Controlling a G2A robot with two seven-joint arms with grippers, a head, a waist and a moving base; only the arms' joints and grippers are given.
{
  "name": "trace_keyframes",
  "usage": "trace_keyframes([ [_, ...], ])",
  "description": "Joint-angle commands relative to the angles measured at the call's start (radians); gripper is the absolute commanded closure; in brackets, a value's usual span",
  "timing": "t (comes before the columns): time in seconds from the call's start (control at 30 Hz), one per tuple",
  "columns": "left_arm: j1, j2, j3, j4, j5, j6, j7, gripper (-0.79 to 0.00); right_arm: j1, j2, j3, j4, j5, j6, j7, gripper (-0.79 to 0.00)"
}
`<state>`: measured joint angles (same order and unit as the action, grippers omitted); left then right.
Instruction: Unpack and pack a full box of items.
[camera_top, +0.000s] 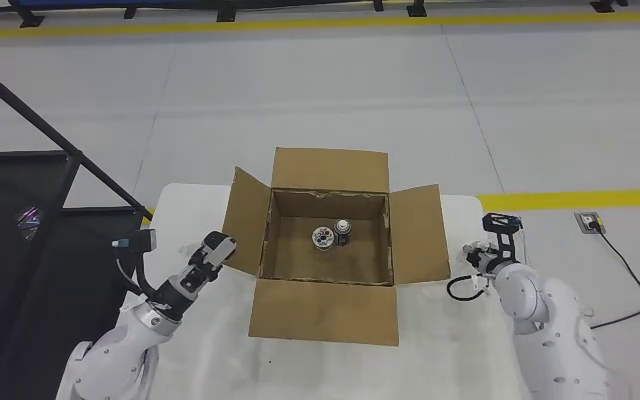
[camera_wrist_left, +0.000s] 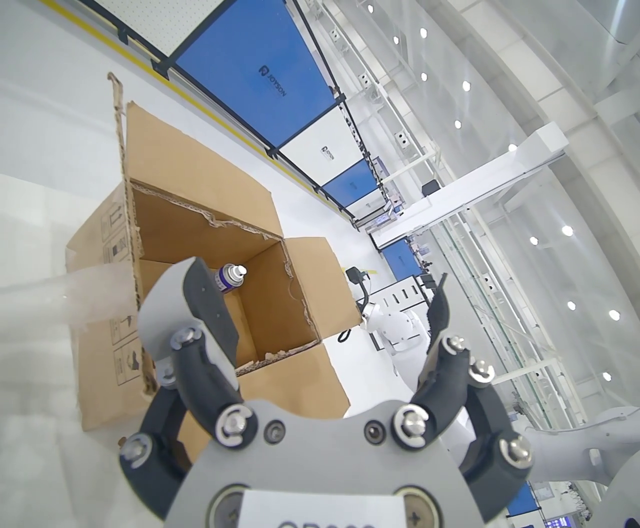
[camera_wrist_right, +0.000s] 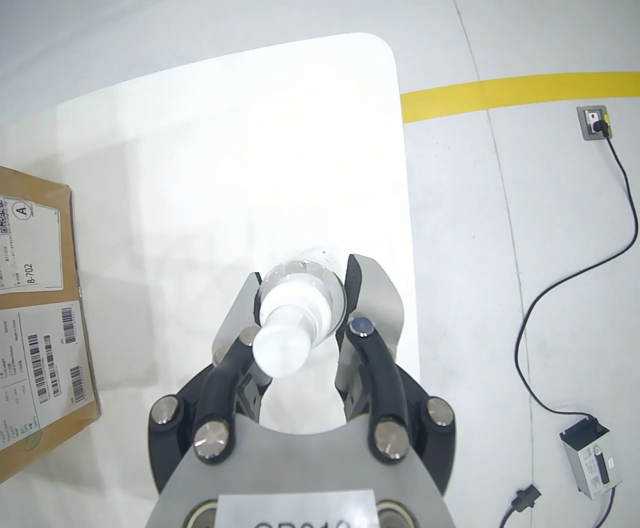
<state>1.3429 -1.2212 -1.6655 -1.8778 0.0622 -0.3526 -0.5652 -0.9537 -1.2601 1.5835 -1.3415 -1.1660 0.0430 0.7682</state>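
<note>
Grey factory floor with yellow lines surrounds a white bench (camera_top: 200, 210), on which an open cardboard box (camera_top: 330, 203) sits in the middle with all four flaps folded out. The right fingers (camera_wrist_right: 372, 295) pinch a clear bottle (camera_wrist_right: 300, 295) with a white cap just below its neck. Its long axis runs straight down toward the bench top, over bare surface well to the right of the box. Whether its base touches the bench cannot be told. The box opening lies to the left of the bottle, past the right flap, so any move into it would probably have to lift over that flap.

A spray can (camera_top: 342, 231) and a small round part (camera_top: 322, 237) lie side by side on the box floor toward the far wall. The can seems to stand upright. The left fingers (camera_wrist_left: 210, 300) are spread and hold nothing, just outside the left flap. This arm looks better placed for those two items.
</note>
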Motion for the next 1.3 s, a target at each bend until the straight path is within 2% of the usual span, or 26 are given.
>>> trace_keyframes([
  [0.0, 0.000, 0.001, 0.001, 0.001, -0.001, 0.000, 0.002, -0.785, 0.004, 0.001, -0.003, 0.005, 0.001, 0.000, 0.002, -0.372],
  [0.03, 0.000, 0.002, 0.001, 0.002, -0.001, 0.001, 0.002, -0.785, 0.005, 0.001, -0.004, 0.006, 0.001, 0.001, 0.002, -0.391],
  [0.07, -0.001, 0.003, 0.001, 0.003, 0.000, 0.000, 0.000, -0.785, 0.006, 0.002, -0.005, 0.005, 0.002, 0.002, 0.002, -0.502],
  [0.1, -0.001, 0.004, 0.001, 0.004, 0.001, 0.000, 0.000, -0.785, 0.007, 0.002, -0.004, 0.001, 0.006, 0.004, 0.001, -0.662],
  [0.13, -0.001, 0.005, 0.001, 0.004, -0.001, 0.001, 0.002, -0.785, 0.006, 0.003, -0.003, -0.008, 0.007, 0.007, -0.003, -0.751],
  [0.17, 0.000, 0.006, -0.001, 0.004, -0.002, -0.001, 0.003, -0.785, 0.003, 0.004, 0.001, -0.021, 0.006, 0.012, -0.009, -0.785],
  [0.27, 0.006, 0.008, -0.006, 0.002, -0.007, -0.006, 0.005, -0.785, -0.017, 0.006, 0.021, -0.095, 0.015, 0.026, -0.037, -0.785],
  [0.37, 0.013, 0.010, -0.008, 0.000, -0.010, -0.010, 0.008, -0.785, -0.050, 0.008, 0.036, -0.228, 0.000, 0.064, -0.097, -0.785],
  [0.43, 0.019, 0.012, -0.011, -0.002, -0.011, -0.013, 0.011, -0.785, -0.079, 0.005, 0.033, -0.349, 0.016, 0.077, -0.162, -0.785],
  [0.5, 0.026, 0.013, -0.015, -0.005, -0.006, -0.016, 0.019, -0.785, -0.114, -0.002, 0.019, -0.483, 0.037, 0.109, -0.283, -0.785],
  [0.6, 0.043, 0.015, -0.026, -0.010, -0.011, -0.022, 0.036, -0.785, -0.157, -0.014, -0.069, -0.619, 0.160, 0.039, -0.361, -0.785],
  [0.67, 0.056, 0.016, -0.035, -0.013, -0.017, -0.029, 0.043, -0.785, -0.141, -0.017, -0.147, -0.637, 0.169, -0.009, -0.304, -0.785],
  [0.8, 0.084, 0.019, -0.046, -0.026, -0.024, -0.037, 0.051, -0.785, -0.019, -0.032, -0.347, -0.537, 0.179, -0.077, -0.122, -0.785],
  [0.97, 0.087, 0.019, -0.047, -0.027, -0.024, -0.038, 0.053, -0.785, 0.165, -0.069, -0.550, -0.278, 0.154, -0.017, 0.027, -0.785],
  [1.07, 0.087, 0.019, -0.047, -0.027, -0.024, -0.038, 0.053, -0.785, 0.249, -0.095, -0.628, -0.125, 0.156, 0.018, 0.029, -0.785],
  [1.27, 0.087, 0.019, -0.047, -0.027, -0.024, -0.038, 0.053, -0.785, 0.352, -0.141, -0.713, 0.096, 0.190, 0.056, -0.048, -0.785],
])
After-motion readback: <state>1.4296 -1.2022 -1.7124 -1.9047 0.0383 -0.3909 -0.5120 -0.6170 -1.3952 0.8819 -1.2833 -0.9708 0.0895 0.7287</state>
